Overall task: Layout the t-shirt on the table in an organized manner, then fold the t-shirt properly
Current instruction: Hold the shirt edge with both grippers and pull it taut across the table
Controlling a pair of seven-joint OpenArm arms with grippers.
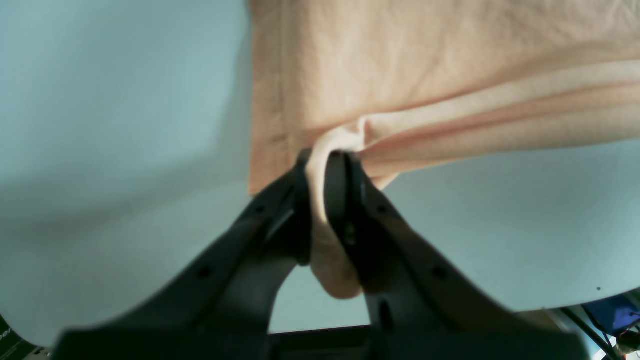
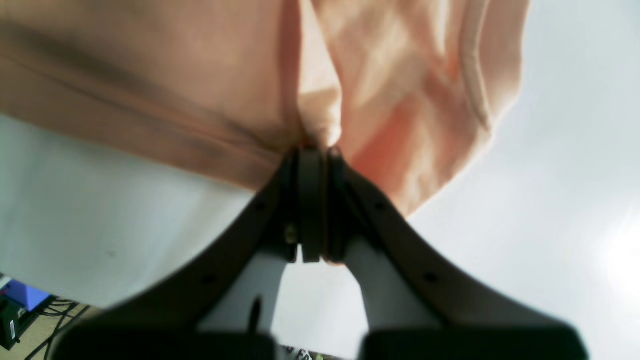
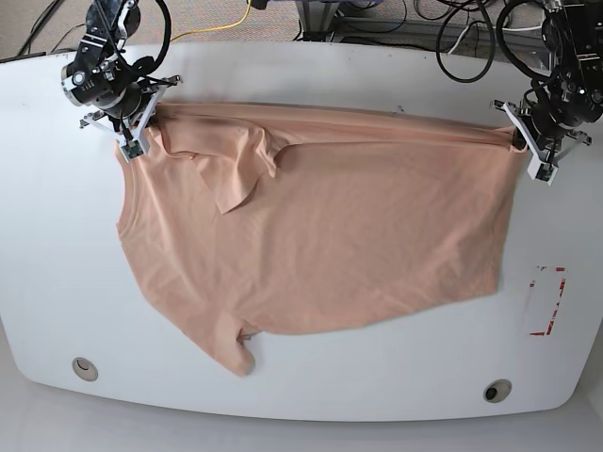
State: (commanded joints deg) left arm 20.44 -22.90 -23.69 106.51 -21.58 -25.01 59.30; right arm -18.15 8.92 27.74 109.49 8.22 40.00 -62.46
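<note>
Pincers left (image 1: pixel 325 160) and right (image 2: pixel 317 150) clamp the t-shirt (image 3: pixel 320 235) over the table (image 3: pixel 283 395).

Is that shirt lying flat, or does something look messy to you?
Not quite flat. On the t-shirt, one sleeve near the right gripper is folded over onto the body, and the far edge is pulled taut towards the left gripper. The rest is mostly smooth.

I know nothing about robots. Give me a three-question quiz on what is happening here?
1. True or false: both grippers are shut on the t-shirt.
2. Which mark lies nearest the left gripper: A, a red-outlined rectangle; B, a round hole?
3. Fill in: the far edge between the left gripper and the right gripper is pulled ____.

Key: 1 true; 2 A; 3 taut.
</note>
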